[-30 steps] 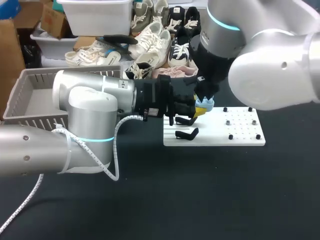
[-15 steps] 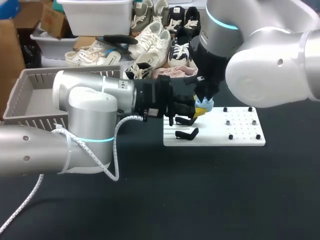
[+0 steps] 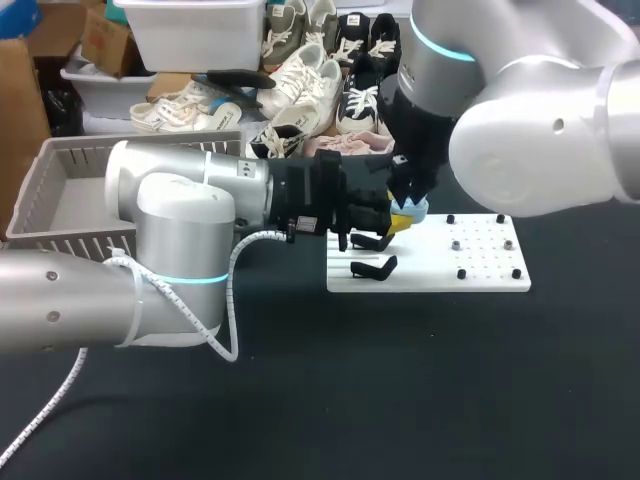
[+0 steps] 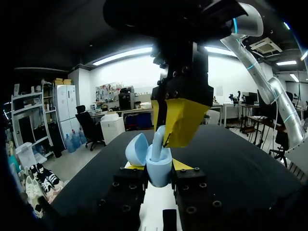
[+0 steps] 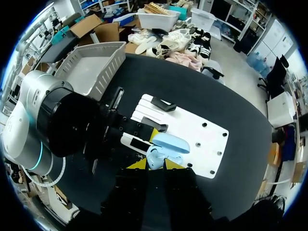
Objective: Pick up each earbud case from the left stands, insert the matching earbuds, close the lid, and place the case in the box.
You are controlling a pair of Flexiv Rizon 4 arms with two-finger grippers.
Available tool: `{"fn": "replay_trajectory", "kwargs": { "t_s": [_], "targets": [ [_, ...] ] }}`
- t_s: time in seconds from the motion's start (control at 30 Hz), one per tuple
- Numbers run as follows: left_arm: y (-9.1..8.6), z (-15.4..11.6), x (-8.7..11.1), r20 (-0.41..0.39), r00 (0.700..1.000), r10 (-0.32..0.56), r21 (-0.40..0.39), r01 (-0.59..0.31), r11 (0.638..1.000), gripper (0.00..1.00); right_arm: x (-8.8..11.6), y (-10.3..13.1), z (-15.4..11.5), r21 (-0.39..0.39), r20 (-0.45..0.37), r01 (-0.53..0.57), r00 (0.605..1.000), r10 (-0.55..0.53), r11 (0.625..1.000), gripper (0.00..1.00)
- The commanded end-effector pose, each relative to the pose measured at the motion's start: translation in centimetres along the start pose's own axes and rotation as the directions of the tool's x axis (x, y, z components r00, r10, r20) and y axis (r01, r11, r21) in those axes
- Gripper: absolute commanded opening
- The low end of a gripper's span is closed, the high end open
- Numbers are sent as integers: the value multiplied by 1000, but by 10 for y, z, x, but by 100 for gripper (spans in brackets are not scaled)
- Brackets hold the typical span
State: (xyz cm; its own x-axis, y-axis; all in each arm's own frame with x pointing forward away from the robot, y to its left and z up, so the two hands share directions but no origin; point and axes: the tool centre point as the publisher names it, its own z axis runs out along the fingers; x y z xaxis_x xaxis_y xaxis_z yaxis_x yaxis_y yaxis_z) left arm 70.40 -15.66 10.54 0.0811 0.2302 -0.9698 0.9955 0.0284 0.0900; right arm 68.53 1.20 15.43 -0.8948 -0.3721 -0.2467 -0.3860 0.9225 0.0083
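Between the yellow-tipped fingers of the left end effector (image 4: 159,166), gripped from both sides, sits the light blue plastic earbud case (image 4: 159,174), with its lid (image 4: 136,149) hinged open. Just ahead, the right end effector (image 4: 166,138) stands narrow, pinching a light blue earbud (image 4: 157,142) whose lower end is inside the case. In the head view, the white pegged board (image 3: 480,270) carrying two black stands (image 3: 372,267) lies on the dark surface (image 3: 400,380) below them. The grey slatted box (image 3: 70,195) sits at 9 o'clock from the case.

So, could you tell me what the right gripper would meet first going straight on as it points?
Most likely the open earbud case held in the left gripper, directly ahead; depth is hard to judge.
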Motion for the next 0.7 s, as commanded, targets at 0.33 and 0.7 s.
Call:
{"fn": "replay_trajectory", "kwargs": {
  "t_s": [0.33,0.7],
  "targets": [
    [-1,0,1,2,1000,1,-3,-1,1000,0,-2,1,5,4,-15,-6,1000,6,1000,0],
    [-1,0,1,2,1000,1,-3,-1,1000,0,-2,0,7,7,-24,-5,1000,5,1000,0]
  ]
}}
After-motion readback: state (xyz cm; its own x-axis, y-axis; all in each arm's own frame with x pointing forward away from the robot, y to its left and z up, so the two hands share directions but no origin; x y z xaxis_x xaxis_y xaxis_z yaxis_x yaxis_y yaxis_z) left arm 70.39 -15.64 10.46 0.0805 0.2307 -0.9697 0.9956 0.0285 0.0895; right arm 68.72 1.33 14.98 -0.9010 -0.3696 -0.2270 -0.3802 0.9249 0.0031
